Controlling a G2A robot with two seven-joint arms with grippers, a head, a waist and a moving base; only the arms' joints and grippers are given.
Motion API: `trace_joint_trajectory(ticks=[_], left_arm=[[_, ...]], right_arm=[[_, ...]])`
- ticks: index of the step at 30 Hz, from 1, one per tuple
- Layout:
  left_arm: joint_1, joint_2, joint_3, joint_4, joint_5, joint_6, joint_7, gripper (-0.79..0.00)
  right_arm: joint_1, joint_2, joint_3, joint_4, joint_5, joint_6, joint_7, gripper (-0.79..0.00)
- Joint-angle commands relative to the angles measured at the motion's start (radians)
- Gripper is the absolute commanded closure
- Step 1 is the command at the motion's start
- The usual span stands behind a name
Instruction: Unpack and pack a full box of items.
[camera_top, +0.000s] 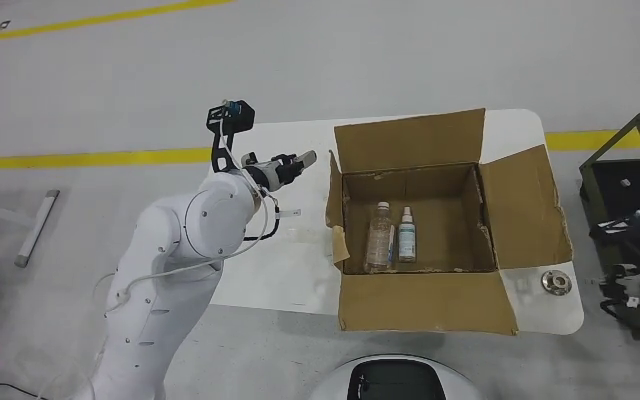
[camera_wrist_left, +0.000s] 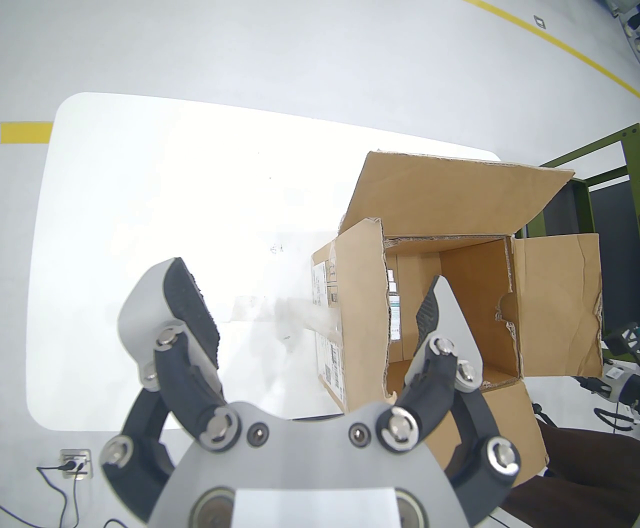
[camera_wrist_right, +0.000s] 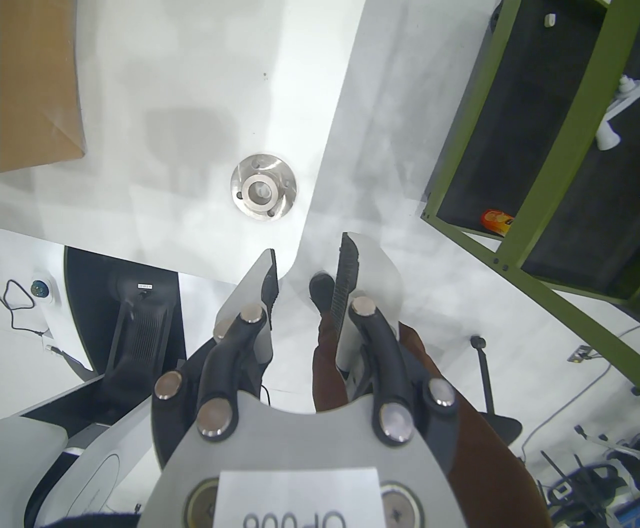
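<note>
left claw (camera_wrist_left: 305, 274) hanging apart and empty over the counter's (camera_top: 300, 270) left part | box (camera_top: 440, 140) sitting open at counter's right part, clear bottle (camera_top: 380, 235) and spray bottle (camera_top: 407, 235) lying inside | right claw (camera_wrist_right: 307, 270) hovering slightly apart, empty, by near right corner | step: probably unpacking; next: reaching for the metal flange and closing on it

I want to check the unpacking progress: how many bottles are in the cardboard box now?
2. A clear bottle and a white spray bottle are side by side inside the cardboard box, near its front wall. That wall may hide more.
</note>
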Motion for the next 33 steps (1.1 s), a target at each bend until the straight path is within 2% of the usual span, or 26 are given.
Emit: trace_joint_trajectory(ticks=[1,13,33], left_arm=[[0.000,0.000,0.000,0.000,0.000,0.000,0.000,-0.785],[0.000,0.000,0.000,0.000,0.000,0.000,0.000,-0.785],[0.000,0.000,0.000,0.000,0.000,0.000,0.000,-0.785]], right_arm=[[0.015,0.002,-0.033,0.025,-0.014,0.004,-0.012,-0.302],[0.080,0.009,-0.178,0.120,-0.058,0.012,-0.042,-0.320],[0.107,0.017,-0.244,0.205,-0.081,0.041,-0.111,-0.305]])
